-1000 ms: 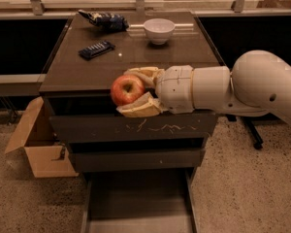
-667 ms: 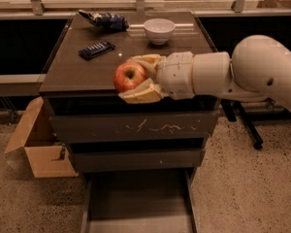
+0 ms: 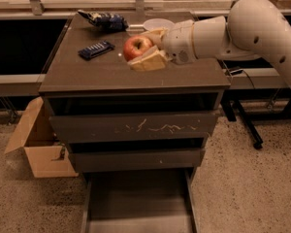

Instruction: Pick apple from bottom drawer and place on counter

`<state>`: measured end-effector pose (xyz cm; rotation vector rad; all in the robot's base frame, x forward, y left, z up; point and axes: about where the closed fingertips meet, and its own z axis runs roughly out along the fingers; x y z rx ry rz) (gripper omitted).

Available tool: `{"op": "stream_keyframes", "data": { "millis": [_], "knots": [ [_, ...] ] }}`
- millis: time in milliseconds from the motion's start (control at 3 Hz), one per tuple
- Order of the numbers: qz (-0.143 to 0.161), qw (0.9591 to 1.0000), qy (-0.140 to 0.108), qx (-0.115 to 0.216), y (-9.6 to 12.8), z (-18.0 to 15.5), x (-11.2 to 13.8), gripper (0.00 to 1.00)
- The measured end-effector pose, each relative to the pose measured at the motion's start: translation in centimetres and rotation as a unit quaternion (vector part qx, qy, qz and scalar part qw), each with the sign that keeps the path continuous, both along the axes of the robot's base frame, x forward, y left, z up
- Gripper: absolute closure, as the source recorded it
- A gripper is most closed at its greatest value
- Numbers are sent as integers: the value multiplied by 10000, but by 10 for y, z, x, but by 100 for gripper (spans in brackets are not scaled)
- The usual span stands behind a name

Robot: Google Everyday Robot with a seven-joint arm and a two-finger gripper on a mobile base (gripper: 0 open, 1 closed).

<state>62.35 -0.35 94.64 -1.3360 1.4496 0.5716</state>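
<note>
The red apple (image 3: pixel 137 47) with yellowish patches is held between the pale fingers (image 3: pixel 148 62) of my gripper (image 3: pixel 144 50), which is shut on it. The gripper reaches in from the right on a thick white arm and holds the apple over the middle of the counter (image 3: pixel 97 74), well above its glossy brown-grey surface. The bottom drawer (image 3: pixel 138 203) is pulled out at the foot of the cabinet, and its flat tray shows nothing in it.
On the counter lie a dark blue bar-shaped packet (image 3: pixel 96 49), a blue snack bag (image 3: pixel 103 20) at the back, and a white bowl (image 3: pixel 157 24) just behind the gripper. An open cardboard box (image 3: pixel 36 142) stands on the floor to the left. A scratched drawer front (image 3: pixel 133 126) faces me.
The gripper has carried the apple up and back, from in front of the counter's front edge to over the counter's middle.
</note>
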Motion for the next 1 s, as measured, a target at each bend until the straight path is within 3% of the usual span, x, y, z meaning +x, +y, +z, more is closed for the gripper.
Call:
{"op": "stream_keyframes", "data": {
  "millis": [333, 1000],
  "knots": [
    [-307, 9985, 430, 131, -7, -23, 73, 100],
    [-313, 9981, 509, 122, -2, -26, 82, 100]
  ]
}}
